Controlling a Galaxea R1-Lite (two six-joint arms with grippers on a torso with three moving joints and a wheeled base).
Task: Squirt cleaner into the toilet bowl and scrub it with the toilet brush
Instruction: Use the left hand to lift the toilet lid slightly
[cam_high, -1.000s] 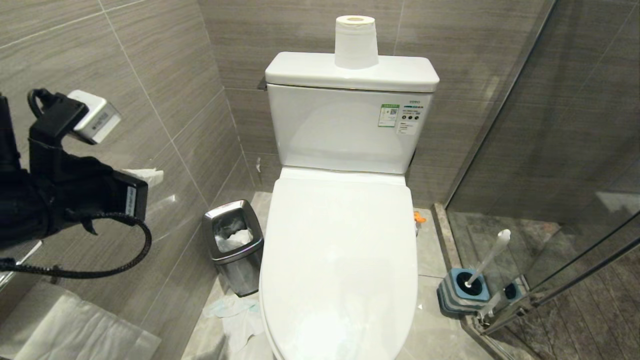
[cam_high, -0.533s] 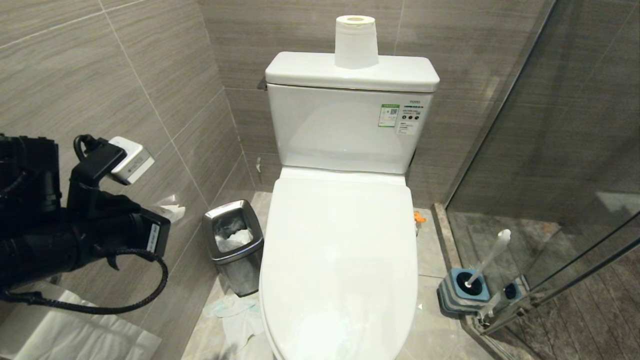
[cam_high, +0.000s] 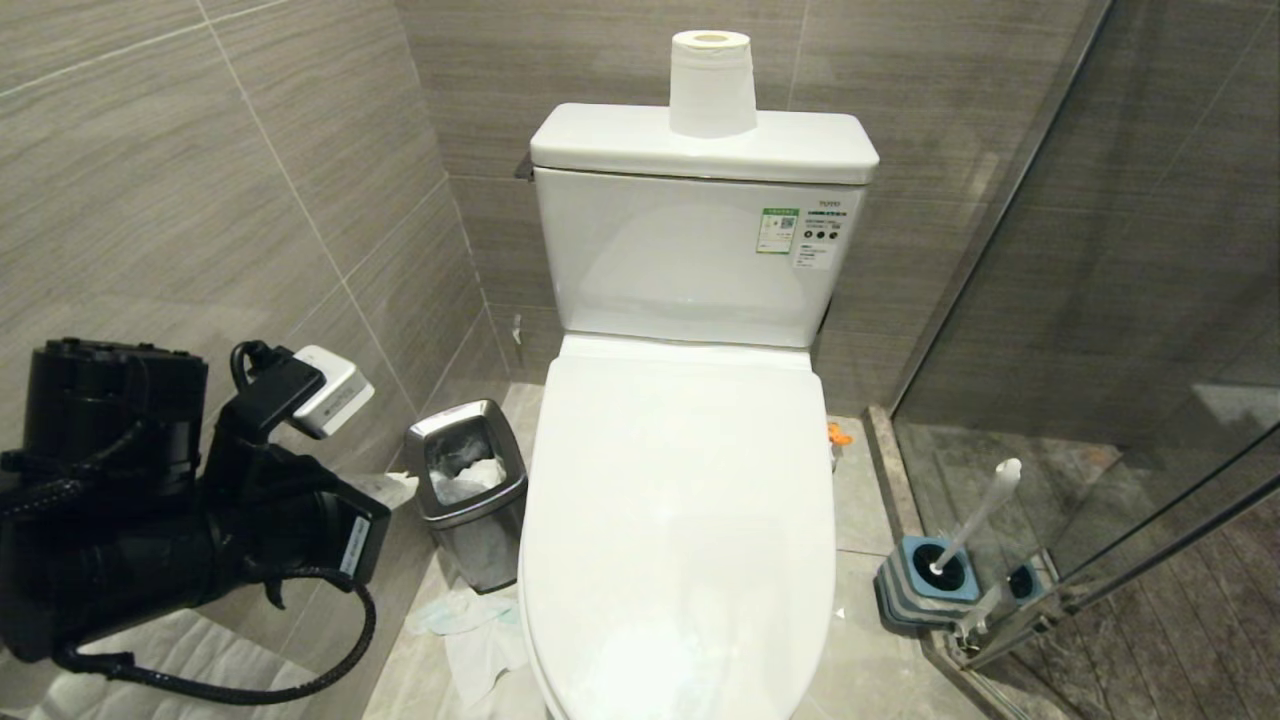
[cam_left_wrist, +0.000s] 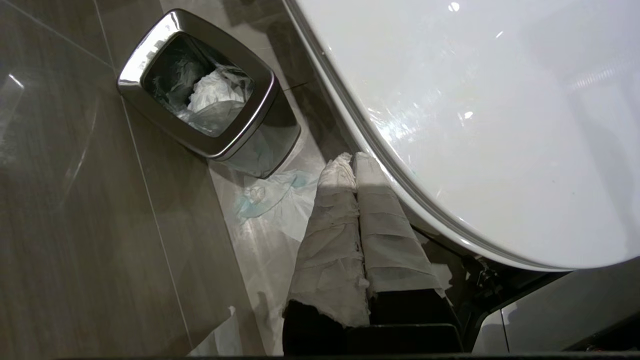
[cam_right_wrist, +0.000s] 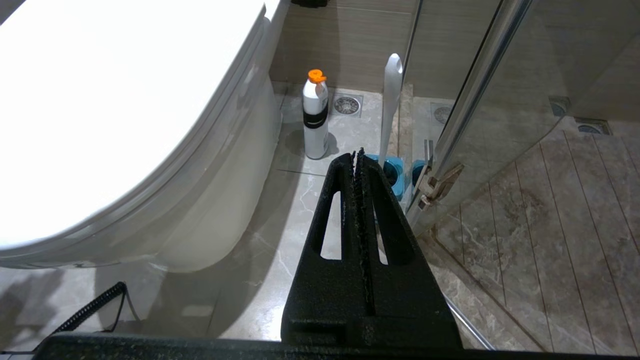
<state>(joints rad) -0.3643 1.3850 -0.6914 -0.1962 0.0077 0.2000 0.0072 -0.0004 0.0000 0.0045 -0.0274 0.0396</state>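
With the toilet (cam_high: 680, 520) lid down and the brush (cam_high: 975, 515) in its holder (cam_high: 925, 580), the left pincer (cam_left_wrist: 352, 160), closed and empty, hung beside the rim, so lifting the lid seemed next.

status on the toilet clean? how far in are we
Nothing done: the toilet lid is down, the toilet brush sits in its holder, and the cleaner bottle stands on the floor. In hand: the left gripper, shut and paper-wrapped, is by the lid's edge near the bin; the right gripper is shut, empty. Left: lift lid, squirt, scrub.
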